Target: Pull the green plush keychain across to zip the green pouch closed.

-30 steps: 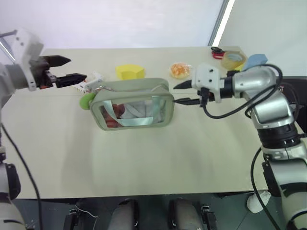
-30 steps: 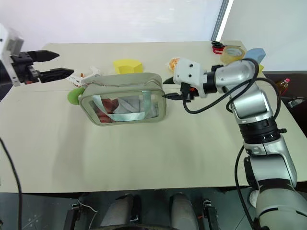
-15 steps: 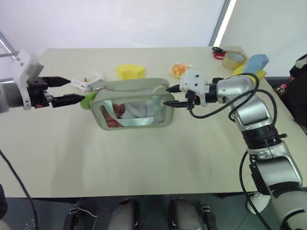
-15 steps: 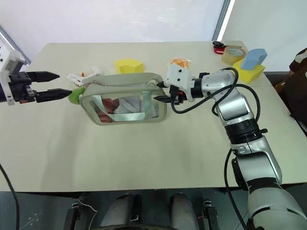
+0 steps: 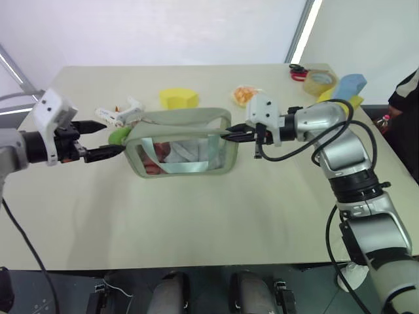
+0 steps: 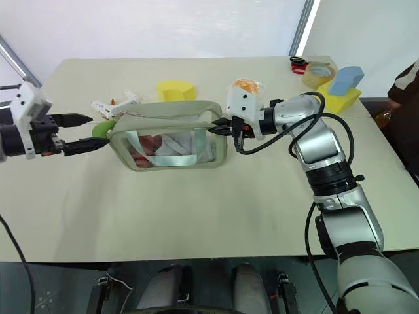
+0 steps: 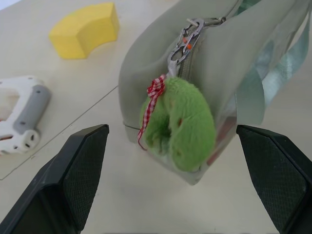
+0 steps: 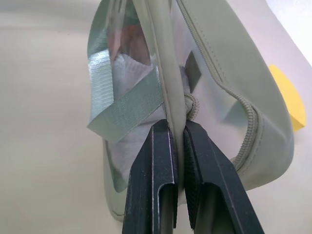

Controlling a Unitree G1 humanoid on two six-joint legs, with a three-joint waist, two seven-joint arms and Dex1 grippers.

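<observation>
The green pouch (image 5: 181, 145) lies near the middle of the table (image 5: 196, 216), its clear window facing up with a pale strap (image 5: 190, 165) across it. Everything else can be placed from that pouch.

At the pouch's left end hangs the green plush keychain (image 7: 181, 124), a small fuzzy lime ball clipped to the zipper pull by a metal clasp (image 7: 183, 44), with a bit of red-and-white checked ribbon (image 7: 155, 90) tied at its top. It rests against the end of the pouch, just touching the table.

The left tool (image 5: 98, 139) is level with that end of the pouch, its two black fingers (image 7: 73, 170) spread wide with the keychain in the gap between them. They are not touching the keychain; one finger lies to each side of it.

The right tool (image 5: 234, 135) is at the opposite, right end of the pouch. Its fingers (image 8: 156, 185) are pressed together, pinching the pouch's edge seam right by the corner where the strap is sewn on.

Behind the pouch sits a yellow foam block (image 5: 177, 99), and beside that, toward the pouch's right rear corner, an orange-speckled round item (image 5: 245, 95). A white and grey plastic piece (image 5: 118, 114) lies just behind the pouch's left end, near the keychain. Well off past the pouch's right end, at the table's far corner, are a roll of tape (image 5: 319, 81), red-handled scissors (image 5: 296, 69) and a blue block (image 5: 349, 84).
</observation>
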